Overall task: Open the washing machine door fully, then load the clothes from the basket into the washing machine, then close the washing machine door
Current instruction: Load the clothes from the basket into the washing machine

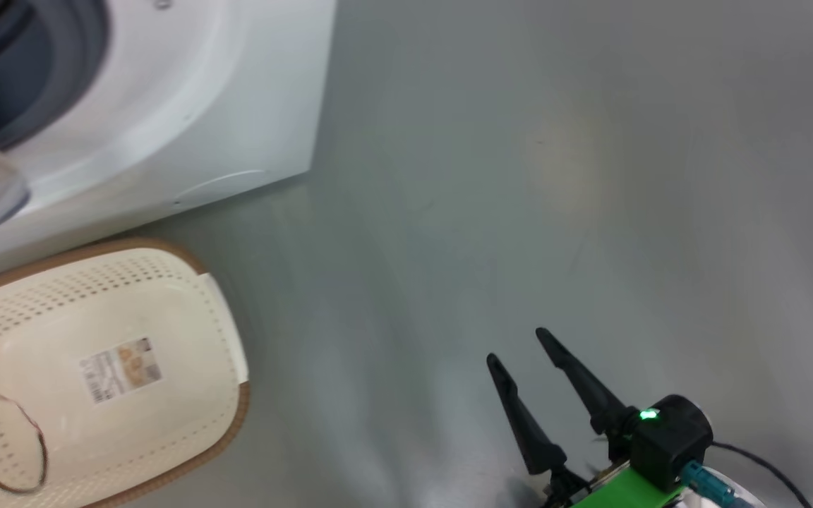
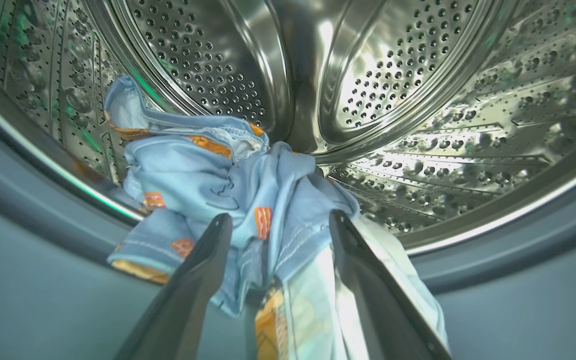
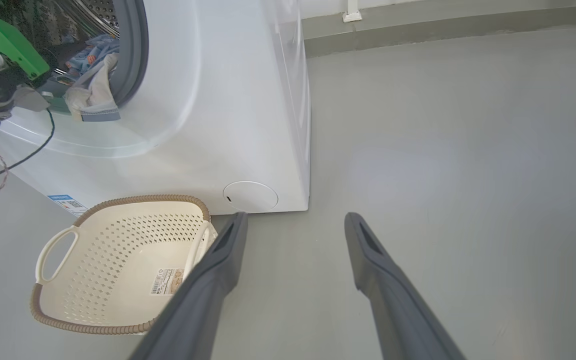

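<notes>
Because the clothes (image 2: 203, 175) lie straight ahead of the left pincer (image 2: 279, 216), draped across the drum (image 2: 393, 75) lip with their long axis running from inside the drum out toward that pincer, the left arm is nearer. Its fingers stand wide apart, with cloth loose between them and nothing gripped. The right pincer (image 3: 295, 216), also wide and empty, hangs well apart from the drum.

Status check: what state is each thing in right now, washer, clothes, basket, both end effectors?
Washer: opening uncovered, drum exposed.
Clothes: bunched at the drum mouth, partly hanging out over the gasket.
Basket: upright on the floor by the washer, empty.
Left end effector: open at the drum mouth, cloth between its fingers.
Right end effector: open, empty, above the floor.
</notes>
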Tool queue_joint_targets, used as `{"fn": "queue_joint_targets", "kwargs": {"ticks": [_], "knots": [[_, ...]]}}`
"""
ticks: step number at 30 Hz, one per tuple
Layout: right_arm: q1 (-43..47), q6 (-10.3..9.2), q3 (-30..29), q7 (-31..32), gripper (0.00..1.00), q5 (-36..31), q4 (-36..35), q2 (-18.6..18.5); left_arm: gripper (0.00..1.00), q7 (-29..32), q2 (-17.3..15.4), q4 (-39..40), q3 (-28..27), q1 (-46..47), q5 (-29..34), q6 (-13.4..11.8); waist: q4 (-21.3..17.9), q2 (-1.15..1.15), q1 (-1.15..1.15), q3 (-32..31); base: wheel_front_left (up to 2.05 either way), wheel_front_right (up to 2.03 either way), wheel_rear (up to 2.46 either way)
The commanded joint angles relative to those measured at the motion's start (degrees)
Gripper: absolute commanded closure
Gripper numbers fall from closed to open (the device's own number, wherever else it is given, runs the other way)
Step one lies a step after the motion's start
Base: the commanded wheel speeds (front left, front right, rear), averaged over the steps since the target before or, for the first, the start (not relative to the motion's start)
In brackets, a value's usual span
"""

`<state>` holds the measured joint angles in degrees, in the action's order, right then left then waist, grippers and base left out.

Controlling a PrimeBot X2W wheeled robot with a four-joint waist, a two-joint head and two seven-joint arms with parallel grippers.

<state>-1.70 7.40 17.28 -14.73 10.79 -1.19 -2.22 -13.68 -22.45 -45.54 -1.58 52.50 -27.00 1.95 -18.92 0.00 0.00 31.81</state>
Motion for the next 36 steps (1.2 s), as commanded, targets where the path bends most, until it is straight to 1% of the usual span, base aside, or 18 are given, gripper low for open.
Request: {"fn": "queue_joint_targets", "kwargs": {"ticks": [1, 4, 9, 14, 18, 24, 26, 32, 36], "knots": [[-0.8, 0.09, 0.6, -0.3, 0.00, -0.4, -0.8, -0.7, 0.00, -0.5, -1.8, 3.4, -1.1, -3.4, -0.6, 0.6, 3.9, 0.00, 0.00, -1.8, 0.00, 0.00, 0.00], [-2.0, 0.09, -0.8, -0.3, 0.00, -1.0, -0.6, -0.7, 0.00, -0.8, -0.1, 9.3, -0.9, -9.8, -1.6, 2.0, 5.9, 0.00, 0.00, -1.7, 0.00, 0.00, 0.00], [-3.2, 0.09, -2.5, -0.3, 0.00, -2.0, -0.1, -0.7, 0.00, -1.0, 1.1, 21.6, -0.3, -23.3, -2.6, 3.3, 8.4, 0.00, 0.00, -1.3, 0.00, 0.00, 0.00], [-3.9, 0.09, -3.4, -0.3, 0.00, -3.2, 0.2, -0.7, 0.00, -1.0, 0.8, 33.2, -1.2, -36.3, -3.3, 3.2, 10.0, 0.00, 0.00, -0.9, 0.00, 0.00, 0.00], [-4.2, 0.09, -4.1, -0.3, 0.00, -4.0, 0.4, -0.7, 0.00, -0.8, 0.8, 40.4, -2.7, -43.8, -4.7, 3.0, 11.1, 0.00, 0.00, -0.6, 0.00, 0.00, 0.00], [-4.5, 0.09, -5.1, -0.3, 0.00, -4.8, 1.0, -0.7, 0.00, 0.7, 0.4, 48.9, -4.2, -50.9, -7.1, 3.0, 12.5, 0.00, 0.00, -1.1, 0.00, 0.00, 0.00], [-4.7, 0.09, -5.6, -0.3, 0.00, -5.0, 1.3, -0.7, 0.00, 1.2, 0.2, 52.9, -4.4, -54.1, -8.2, 3.3, 13.0, 0.00, 0.00, -1.5, 0.00, 0.00, 0.00], [-4.4, 0.09, -6.8, -0.3, 0.00, -5.2, 1.2, -0.7, 0.00, 2.1, -0.3, 57.4, -5.1, -58.9, -9.3, 3.4, 14.0, 0.00, 0.00, -2.1, 0.00, 0.00, 0.00], [-4.3, 0.09, -7.1, -0.3, 0.00, -5.5, 1.4, -0.7, 0.00, 2.6, -0.3, 58.7, -5.5, -60.4, -10.0, 3.2, 14.6, 0.00, 0.00, -2.3, 0.00, 0.00, 0.00]]}}
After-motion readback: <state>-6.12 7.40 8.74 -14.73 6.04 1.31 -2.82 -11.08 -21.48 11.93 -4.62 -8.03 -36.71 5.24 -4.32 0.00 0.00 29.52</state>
